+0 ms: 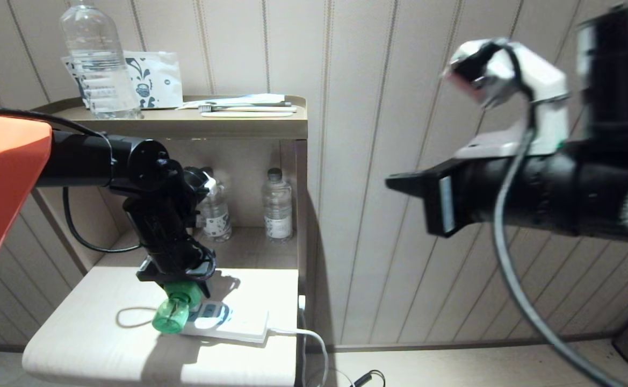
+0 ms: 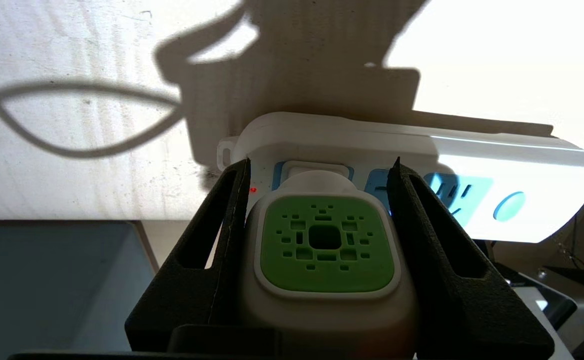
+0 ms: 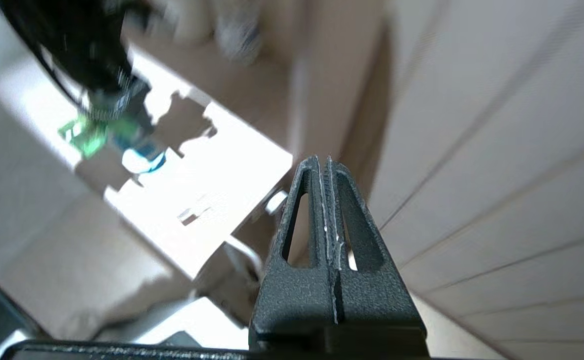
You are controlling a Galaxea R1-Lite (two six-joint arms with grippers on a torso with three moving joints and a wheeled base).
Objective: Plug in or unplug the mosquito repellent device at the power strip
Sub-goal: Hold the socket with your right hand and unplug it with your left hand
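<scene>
Though prongs hidden, left tool (image 2: 321, 200) pinching mosquito repellent device (image 2: 326, 245) at power strip (image 2: 496, 165); right tool (image 3: 327, 170) pressed together.

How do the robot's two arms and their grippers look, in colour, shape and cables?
Both arms are black. The left arm joins an orange cover near the body and carries a looping black cable. The right arm has a white bracket on top and a grey cable hanging down. The left gripper and the right gripper have matte black, rough, wedge-shaped fingers with triangular cut-outs.
</scene>
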